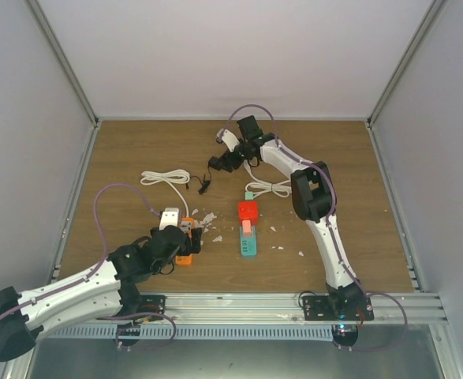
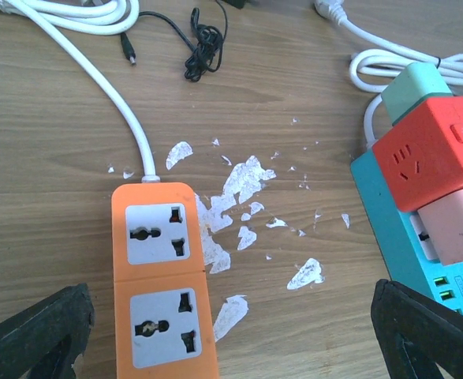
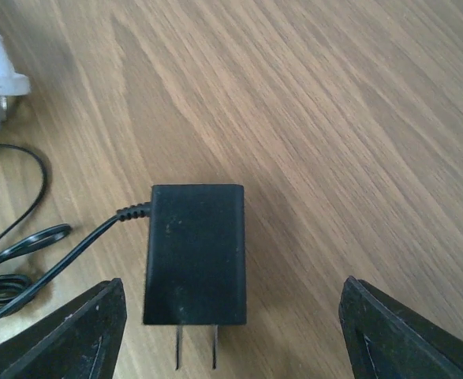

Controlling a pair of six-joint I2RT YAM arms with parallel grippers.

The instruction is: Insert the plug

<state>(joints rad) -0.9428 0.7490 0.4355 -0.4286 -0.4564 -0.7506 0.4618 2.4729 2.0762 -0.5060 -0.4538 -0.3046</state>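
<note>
Plug [image 3: 196,253], black adapter, under closing right hand [image 3: 233,335]; orange power strip [image 2: 162,276] under wide-open left hand [image 2: 231,341].

Light is even and diffuse, falling from above. In the top view the walls [image 1: 239,47] are pale and close to washed out, while the table [image 1: 136,150] keeps a mid-brown tone with soft, short shadows. The rails [image 1: 68,67] lean out toward 10 and 2 o'clock, a mild wide-angle stretch.

The left wrist view is bright and crisp at centre, where the wood grain and the strip [image 2: 160,276] read clearly. The cable [image 2: 97,63] at 11 o'clock is nearly blown out, and the left fingers [image 2: 34,332] at 7 and 5 o'clock are dark and soft.

In the right wrist view the adapter [image 3: 196,253] is flat black with little detail. A faint shadow band runs from 11 o'clock, and the right fingers [image 3: 73,335] are blurred.
</note>
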